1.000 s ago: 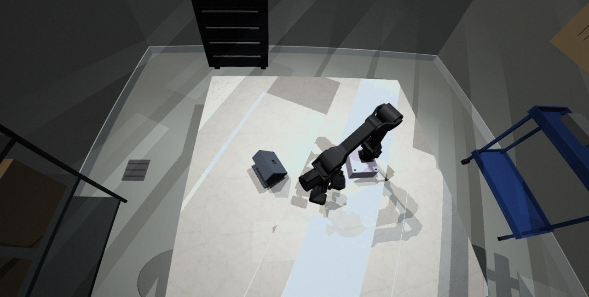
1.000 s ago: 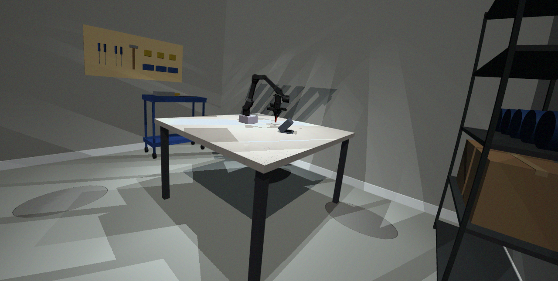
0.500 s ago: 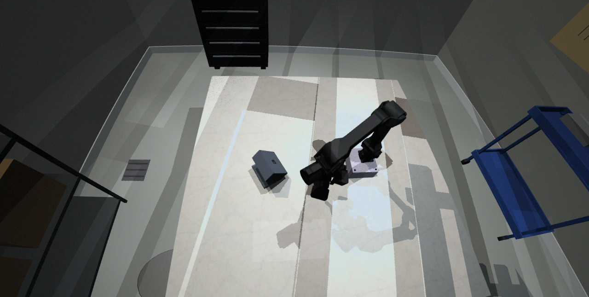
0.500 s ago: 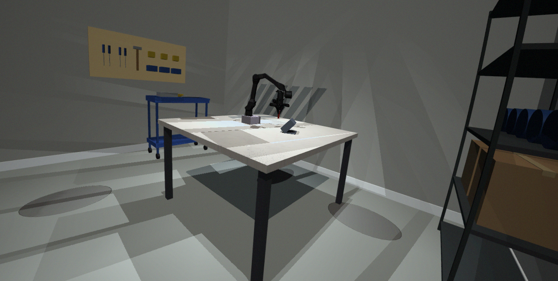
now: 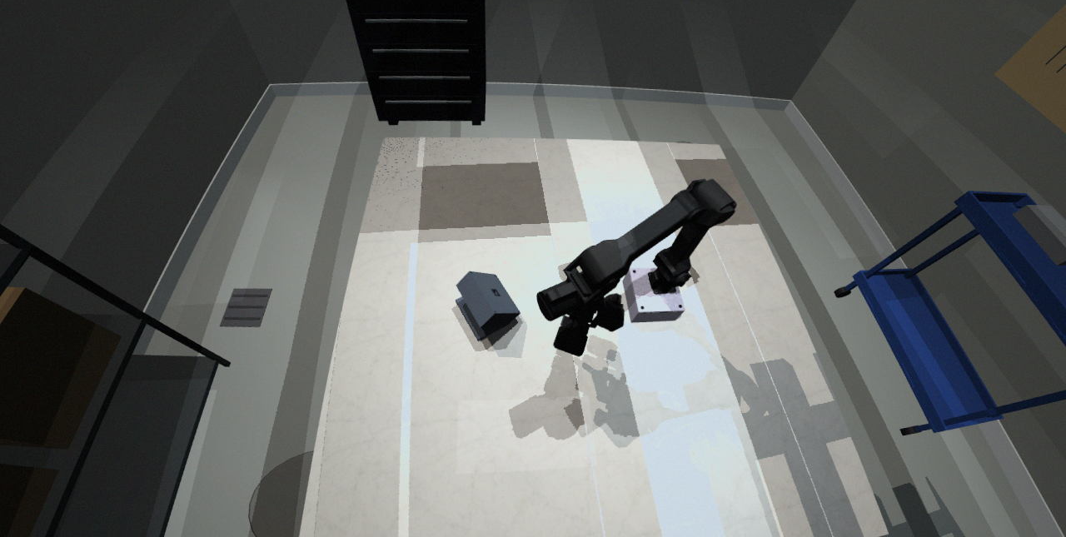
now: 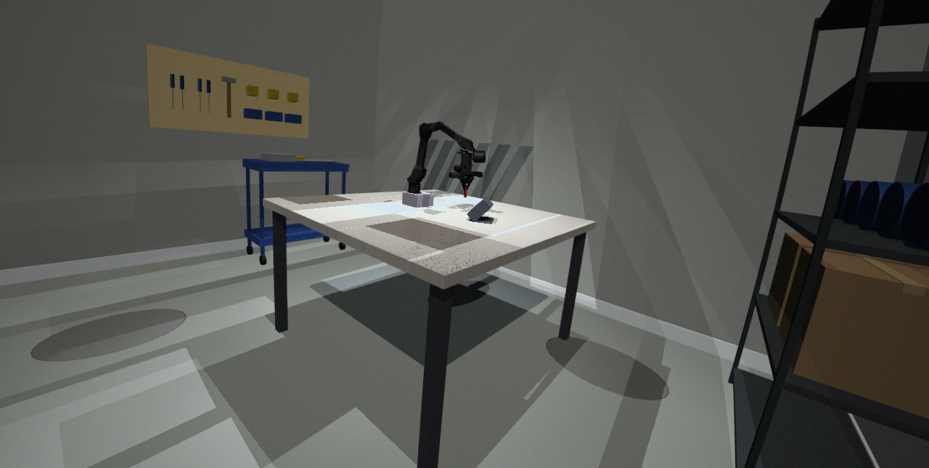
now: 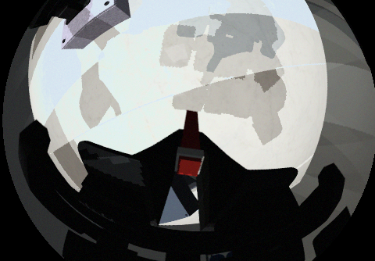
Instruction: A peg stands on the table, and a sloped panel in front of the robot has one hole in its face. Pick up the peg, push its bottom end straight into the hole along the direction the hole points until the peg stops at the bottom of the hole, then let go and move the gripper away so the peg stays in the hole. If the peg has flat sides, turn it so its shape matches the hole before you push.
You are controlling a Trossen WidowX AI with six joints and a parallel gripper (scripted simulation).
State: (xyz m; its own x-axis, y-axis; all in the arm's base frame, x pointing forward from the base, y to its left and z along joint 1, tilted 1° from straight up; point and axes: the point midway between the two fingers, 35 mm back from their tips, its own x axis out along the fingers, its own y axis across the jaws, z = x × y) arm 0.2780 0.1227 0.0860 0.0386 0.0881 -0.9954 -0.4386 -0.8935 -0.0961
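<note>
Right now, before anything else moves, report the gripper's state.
Gripper: closed, holding the red peg.

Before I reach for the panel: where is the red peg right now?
Clamped upright in the gripper, the red peg is beside the sloped panel.

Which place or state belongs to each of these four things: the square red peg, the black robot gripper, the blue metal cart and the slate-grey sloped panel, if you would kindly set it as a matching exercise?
1. Square red peg
2. Black robot gripper
3. Blue metal cart
4. Slate-grey sloped panel

A. standing on the floor
B. gripped between fingers
C. on the table, a hole in its face
D. closed on something

Pairs: 1-B, 2-D, 3-A, 4-C
</note>
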